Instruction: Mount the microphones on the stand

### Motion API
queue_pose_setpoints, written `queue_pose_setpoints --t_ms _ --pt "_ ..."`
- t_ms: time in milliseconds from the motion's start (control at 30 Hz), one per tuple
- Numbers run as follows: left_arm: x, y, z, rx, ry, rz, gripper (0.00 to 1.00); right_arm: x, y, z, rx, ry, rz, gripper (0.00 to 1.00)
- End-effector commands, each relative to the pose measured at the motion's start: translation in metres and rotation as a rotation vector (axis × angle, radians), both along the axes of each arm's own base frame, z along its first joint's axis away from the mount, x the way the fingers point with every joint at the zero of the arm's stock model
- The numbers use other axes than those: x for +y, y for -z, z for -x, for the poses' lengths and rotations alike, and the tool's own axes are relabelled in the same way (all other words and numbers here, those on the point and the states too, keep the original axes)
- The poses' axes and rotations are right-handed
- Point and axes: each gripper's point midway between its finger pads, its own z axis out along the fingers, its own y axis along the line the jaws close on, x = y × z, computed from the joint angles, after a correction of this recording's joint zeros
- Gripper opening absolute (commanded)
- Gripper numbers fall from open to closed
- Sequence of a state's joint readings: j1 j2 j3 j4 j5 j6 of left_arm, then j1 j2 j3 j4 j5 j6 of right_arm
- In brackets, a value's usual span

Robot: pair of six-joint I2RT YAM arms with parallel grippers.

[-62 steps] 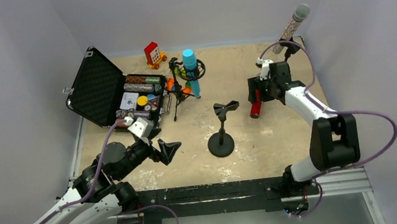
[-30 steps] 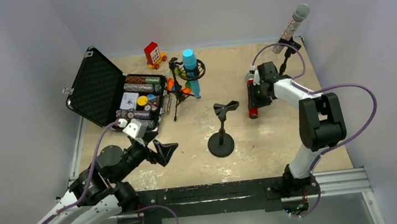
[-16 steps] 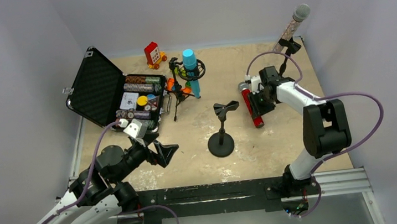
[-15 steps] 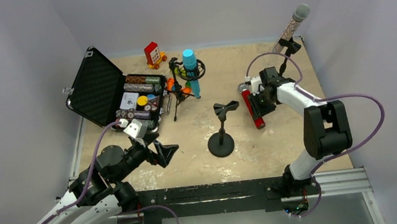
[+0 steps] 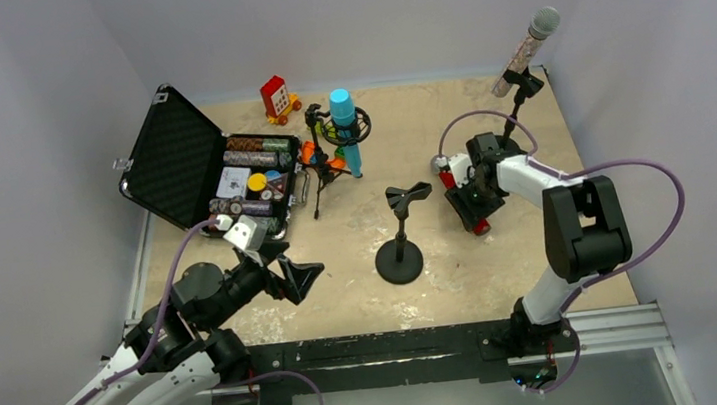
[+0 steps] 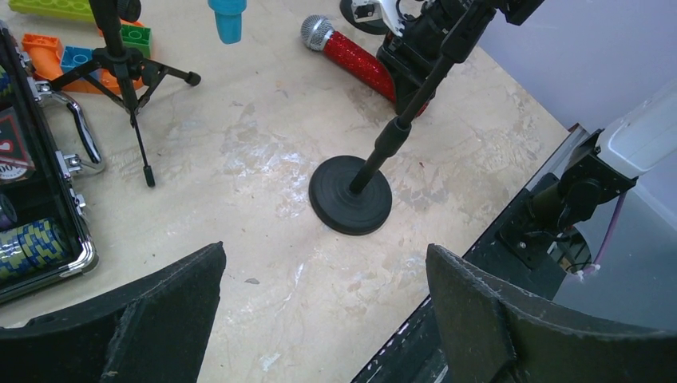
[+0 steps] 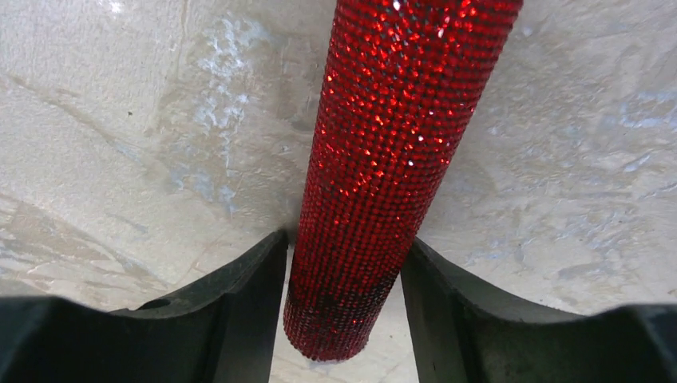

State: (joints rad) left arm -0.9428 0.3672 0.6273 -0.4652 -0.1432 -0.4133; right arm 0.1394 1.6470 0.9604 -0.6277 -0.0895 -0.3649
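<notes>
I record my right gripper (image 7: pixel 343 244) pinching the red microphone (image 7: pixel 399 120) near its tail, having swung it round on the table beneath; I judge the lift to the nearby stand (image 5: pixel 407 195) comes next.

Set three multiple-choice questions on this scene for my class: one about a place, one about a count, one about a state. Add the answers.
1. Where is the red microphone? A. lying on the table B. standing upright C. held in the air
2. How many microphones are in view? A. two B. three C. four
3. How is the left gripper? A. shut on a microphone B. open, holding nothing C. out of view
Answers: A, it lies flat between the right gripper's fingers; B, red, cyan microphone and silvery-pink microphone; B, its fingers stand wide apart.
</notes>
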Motion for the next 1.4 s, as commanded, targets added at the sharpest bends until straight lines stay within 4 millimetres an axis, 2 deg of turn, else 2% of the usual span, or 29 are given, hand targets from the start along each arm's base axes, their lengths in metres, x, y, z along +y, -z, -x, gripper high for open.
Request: queue_pose_setpoints --t_ms 0,67,200,333,400,500,567,633,867,967,1067,1167,1233,1367 --pt "0.000 -0.027 0.003 -0.021 0.002 0.076 0.99 -0.005 0.009 -0.001 0.013 -0.010 0.030 0.57" --pt "0.000 -0.027 0.003 -0.019 0.003 0.077 0.99 -0.004 0.011 -0.002 0.015 -0.008 0.027 0.55" --pt "0.000 -0.028 0.003 -0.021 0.007 0.083 0.99 -0.002 0.004 -0.006 -0.014 -0.003 0.008 0.41" --pt "-0.006 -0.036 0.007 -0.046 0.046 0.102 0.99 0.004 -0.022 -0.008 -0.070 -0.007 -0.073 0.15" --pt "-0.012 -0.043 0.010 -0.076 0.091 0.105 0.99 0.006 -0.039 -0.009 -0.107 -0.002 -0.115 0.06" --pt "-0.025 -0.055 0.021 -0.141 0.211 0.095 0.98 0.011 -0.069 -0.008 -0.184 -0.005 -0.190 0.04" --pt "-0.034 -0.063 0.027 -0.186 0.285 0.077 0.98 0.017 -0.095 -0.006 -0.235 -0.034 -0.252 0.00" --pt "-0.041 -0.071 0.031 -0.226 0.345 0.051 0.98 0.024 -0.121 0.000 -0.274 -0.086 -0.332 0.00" --pt "-0.064 -0.103 0.033 -0.328 0.491 -0.036 0.98 0.034 -0.208 0.017 -0.473 -0.239 -0.505 0.00" --pt "-0.074 -0.118 0.033 -0.423 0.564 -0.081 0.98 0.052 -0.255 0.028 -0.613 -0.375 -0.575 0.00" --pt "-0.087 -0.125 0.028 -0.477 0.621 -0.122 0.99 0.072 -0.292 0.045 -0.723 -0.559 -0.651 0.00" --pt "-0.103 -0.124 0.014 -0.485 0.636 -0.173 0.99 0.088 -0.316 0.059 -0.793 -0.726 -0.732 0.00" --pt "-0.114 -0.122 0.006 -0.492 0.653 -0.200 0.99 0.096 -0.322 0.065 -0.805 -0.810 -0.782 0.00" --pt "-0.134 -0.125 -0.008 -0.525 0.661 -0.204 0.99 0.107 -0.321 0.076 -0.796 -0.947 -0.849 0.00"
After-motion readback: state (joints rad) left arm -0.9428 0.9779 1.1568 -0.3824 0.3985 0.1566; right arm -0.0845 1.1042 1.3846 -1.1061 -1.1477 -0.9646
